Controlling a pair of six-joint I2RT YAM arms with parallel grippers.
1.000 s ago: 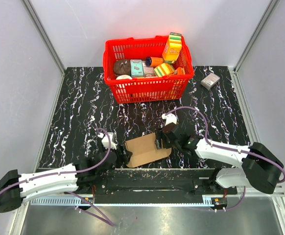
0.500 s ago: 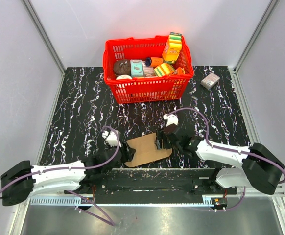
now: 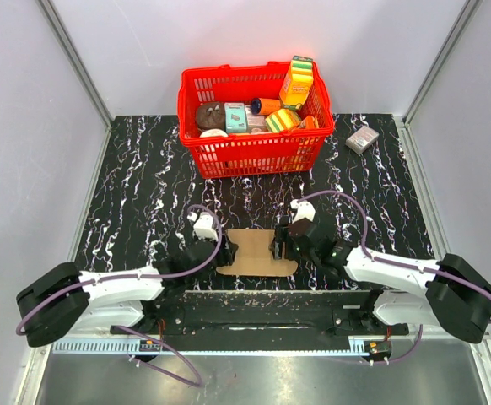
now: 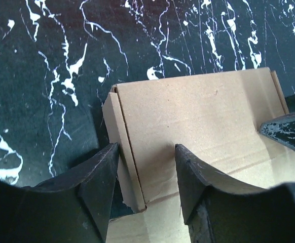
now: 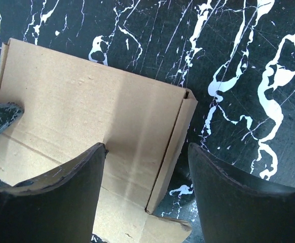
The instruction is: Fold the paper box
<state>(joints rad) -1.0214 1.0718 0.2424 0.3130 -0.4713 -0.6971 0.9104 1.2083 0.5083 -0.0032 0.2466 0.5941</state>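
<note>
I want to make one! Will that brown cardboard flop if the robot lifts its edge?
The paper box probably bends at its visible creases rather than flopping everywhere; the panels look fairly stiff. Being a partly folded box of thin cardboard, it is likely light, and may slide on the glossy table when pushed.

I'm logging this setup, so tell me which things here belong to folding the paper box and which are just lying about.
Belongs to the job: paper box; left claw and right claw, both open at its ends.

Just lying about: red basket holding packages; small grey box on the table right of it.
</note>
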